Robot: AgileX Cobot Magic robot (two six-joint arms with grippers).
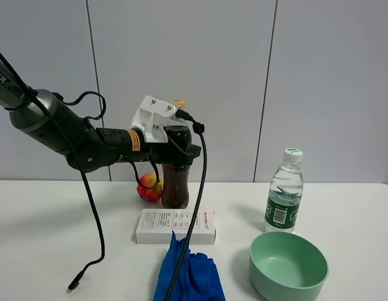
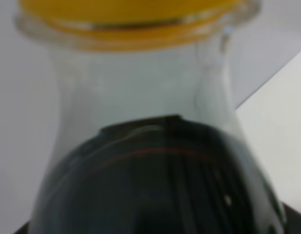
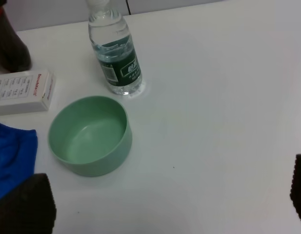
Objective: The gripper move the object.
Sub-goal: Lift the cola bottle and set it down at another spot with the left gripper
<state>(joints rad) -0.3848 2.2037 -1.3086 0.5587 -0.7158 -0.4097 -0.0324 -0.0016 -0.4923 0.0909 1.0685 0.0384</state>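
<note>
the left gripper (image 1: 176,149) is clamped on the cola bottle's (image 1: 175,185) upper body, under its yellow cap (image 2: 131,19), with the arm reaching in from 9 o'clock. the bottle is upright at the back of the table (image 1: 344,200), an apple (image 1: 149,188) just beside it at 9 o'clock and a white box (image 1: 175,226) at its 6. the right gripper (image 3: 162,195) has its jaws wide apart, holding nothing, over the table near the bowl (image 3: 89,136).

On the table (image 1: 43,226), the box (image 1: 175,226) lies mid-table, with the glove (image 1: 194,279) just before it. Behind the box stands the cola bottle (image 1: 176,185), the left gripper (image 1: 176,149) clamped around its upper part and the apple (image 1: 148,188) just beside it on the left. To the right, the water bottle (image 1: 285,194) stands just behind the bowl (image 1: 288,266)
</note>
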